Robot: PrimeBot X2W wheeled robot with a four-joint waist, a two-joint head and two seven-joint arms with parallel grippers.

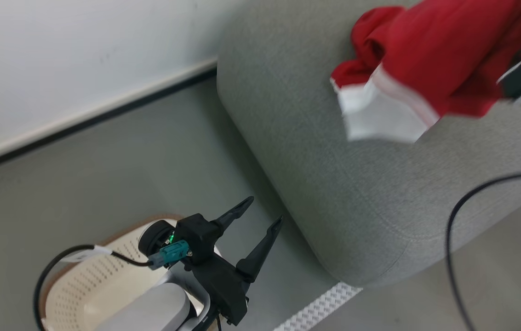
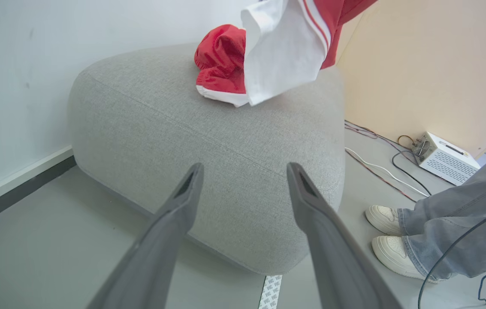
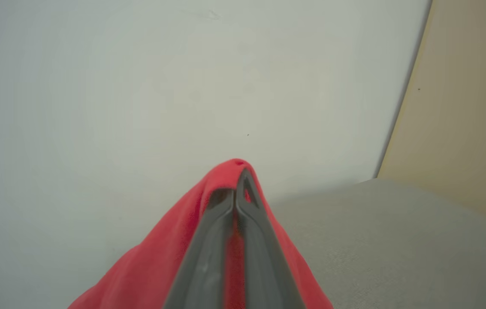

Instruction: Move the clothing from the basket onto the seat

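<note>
right gripper (image 3: 236,189): fingers pressed flat together, pinching a fold of the red garment (image 3: 161,266); fabric drapes down both sides of the fingers; grey seat (image 3: 397,240) below and to the right, pale wall behind

head view: that garment (image 1: 449,59) hangs above the far right part of the seat (image 1: 311,138), white band lowest; can't tell if the band touches the cushion

left gripper (image 1: 264,210): fingers spread wide, holding nothing; sits near left above the floor, pointing toward the seat; its wrist is over the basket (image 1: 85,285), which stands on the floor near left, well apart from the seat; brown rim and perforated wall show beside the arm

left wrist view: second red garment (image 2: 221,60) bunched on the far part of the seat top, white trim along its near edge; the hanging white panel covers its right side

around: person's legs (image 2: 453,231) in grey jeans, white shoes, on the floor just right of the seat; white vented box (image 2: 446,159) and loose cables (image 2: 380,169) beyond them by a beige panel (image 2: 418,77); white tape strip (image 1: 320,308) on the floor at the seat's near corner; black cable (image 1: 453,230) loops across the near right of head view
</note>
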